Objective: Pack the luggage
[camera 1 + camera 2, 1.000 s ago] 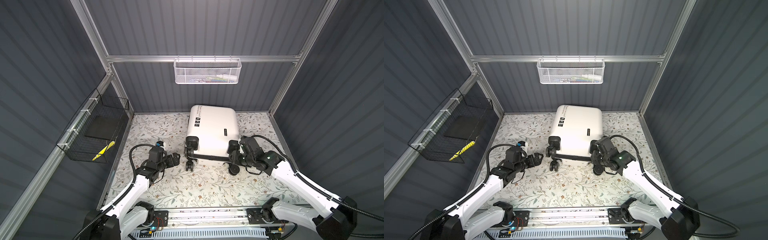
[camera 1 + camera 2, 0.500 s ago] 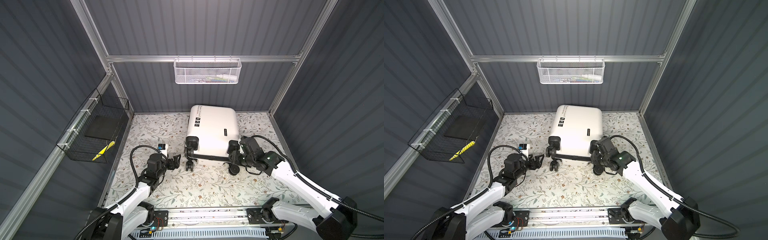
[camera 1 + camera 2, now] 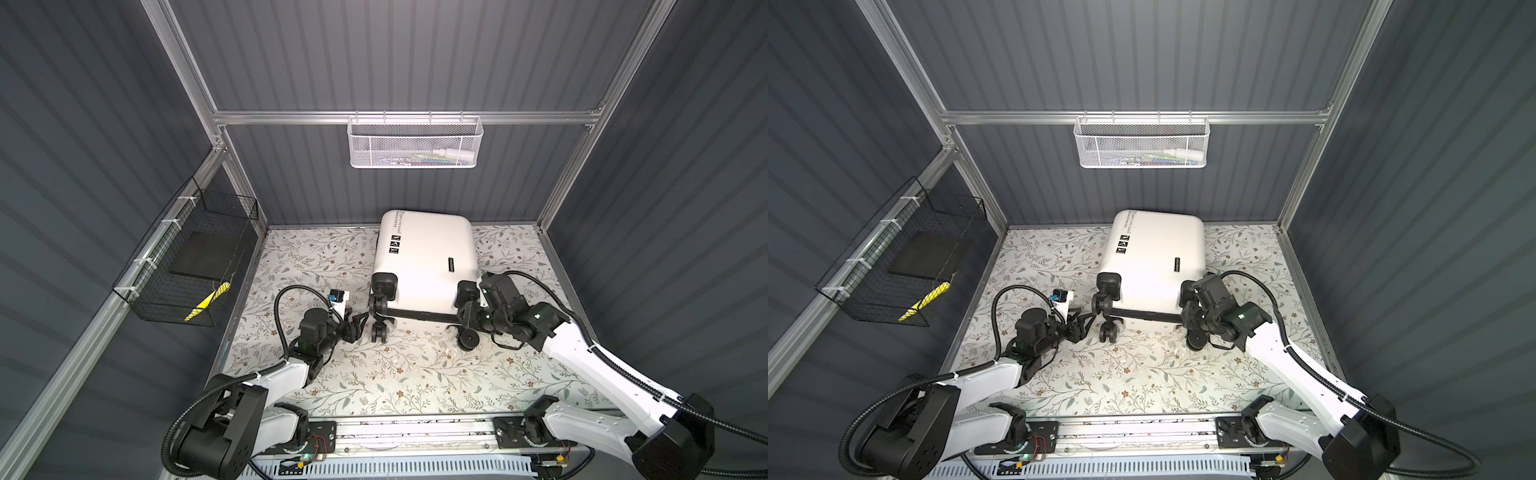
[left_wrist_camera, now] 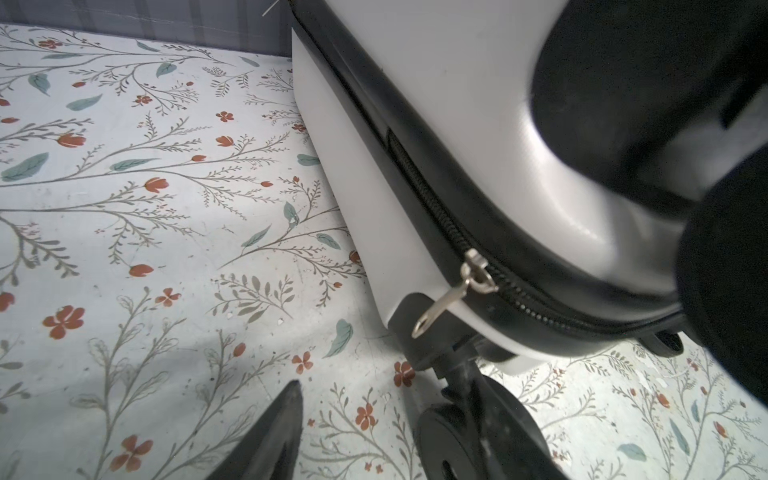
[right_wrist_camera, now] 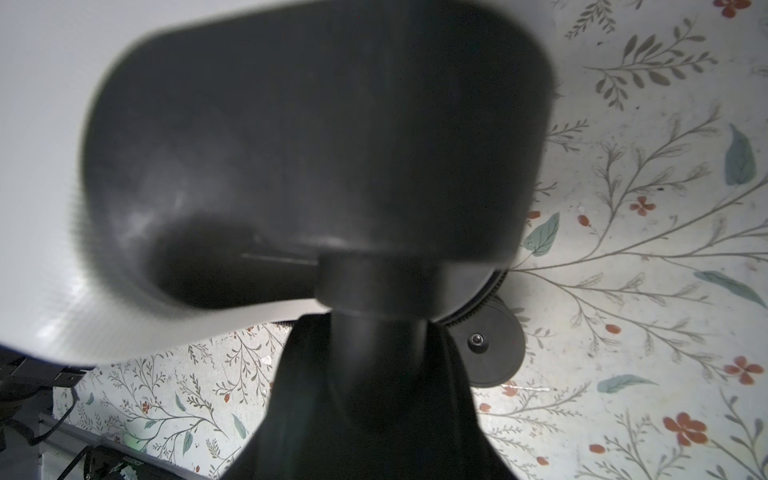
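**Opening the case, approach to the zipper.** The luggage (image 3: 424, 257) lies flat and closed on the floral worktop (image 3: 415, 374), with its wheeled end facing both arms. The right gripper (image 3: 465, 318) sits at the case's nearer right corner. In the right wrist view it appears pinched on the black caster stem (image 5: 374, 286), bracing the shell, though blur hides the contact itself.

The left gripper (image 3: 356, 323) is low over the worktop, just beside the opposite wheeled corner, with its jaws spread and nothing between them. Both fingers show in the left wrist view. The metal zipper pull (image 4: 440, 303) dangles from the slider just ahead of those fingers and slightly above them, apart from them.

Judged step: unzipping before anything goes in. The shell halves are together, and items remain in the white mesh basket (image 3: 415, 143) and the black wire basket (image 3: 187, 266).

The next move calls for a short advance and lift to bring the pull between the jaws, then a firm pinch on that thin tab. After that comes a drag along the zipper track while the right gripper holds the case in place.
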